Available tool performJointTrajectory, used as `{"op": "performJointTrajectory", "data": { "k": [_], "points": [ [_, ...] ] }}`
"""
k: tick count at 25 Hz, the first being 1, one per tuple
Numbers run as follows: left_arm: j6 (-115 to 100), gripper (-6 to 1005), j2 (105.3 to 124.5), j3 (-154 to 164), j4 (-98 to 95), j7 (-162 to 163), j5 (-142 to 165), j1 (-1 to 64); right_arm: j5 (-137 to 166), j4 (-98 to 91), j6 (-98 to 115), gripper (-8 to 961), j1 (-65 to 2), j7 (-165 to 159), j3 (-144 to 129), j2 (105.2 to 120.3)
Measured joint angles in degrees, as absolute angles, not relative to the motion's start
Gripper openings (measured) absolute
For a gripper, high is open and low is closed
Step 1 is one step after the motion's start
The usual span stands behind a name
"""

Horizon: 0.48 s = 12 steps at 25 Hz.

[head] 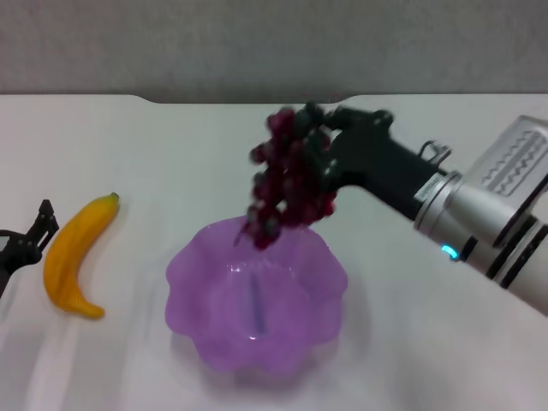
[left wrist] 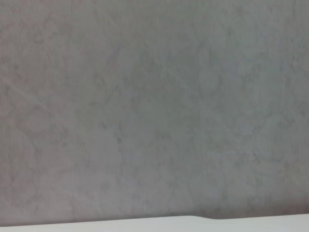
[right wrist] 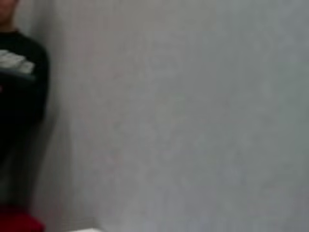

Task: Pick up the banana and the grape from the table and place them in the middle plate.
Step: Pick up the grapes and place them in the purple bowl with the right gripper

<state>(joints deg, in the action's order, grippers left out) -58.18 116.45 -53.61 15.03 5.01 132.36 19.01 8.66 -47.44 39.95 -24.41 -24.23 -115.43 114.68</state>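
White table [head: 411,342] fills most of the head view, its far edge notched and a grey wall [head: 274,43] rising behind it. That same wall fills the left wrist view, with only a thin strip of table along one edge. The right wrist view shows the wall too, with a dark shape and a patch of red at one side, too blurred to name.

On the table, near the middle, sits the plate [head: 193,282], translucent purple with a wavy, flower-like rim; nothing lies inside it.

From the right comes the right arm [head: 505,214], silver and black, reaching over the table toward the far side of the plate. Its right gripper [head: 312,141] is clamped on the top of the grape [head: 287,180], a dark red-purple bunch that hangs in the air, its lowest berries just above the plate's far rim and clear of the table.

To the left of the plate, well apart from it, lies the banana [head: 75,255], orange-yellow and curved, flat on the table with its dark tip pointing away from the robot.

Just beside the banana, at the left edge of the head view, is the left gripper [head: 26,244], held up above the table; whether its claw is wide or narrow I cannot tell.
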Motion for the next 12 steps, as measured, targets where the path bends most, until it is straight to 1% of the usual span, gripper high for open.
{"op": "performJointTrajectory", "data": {
  "k": [7, 12],
  "points": [
    [-58.2, 894, 116.53, -53.6, 15.0, 5.0, 132.4, 19.1, 23.4, -46.0, 40.1, 162, -24.6, -37.9, -115.9, 114.78],
    [-58.2, 894, 116.63, -53.6, 15.0, 5.0, 132.4, 19.2, 28.7, -44.4, 40.3, 163, -23.9, -39.5, -118.2, 115.04]
  ]
}}
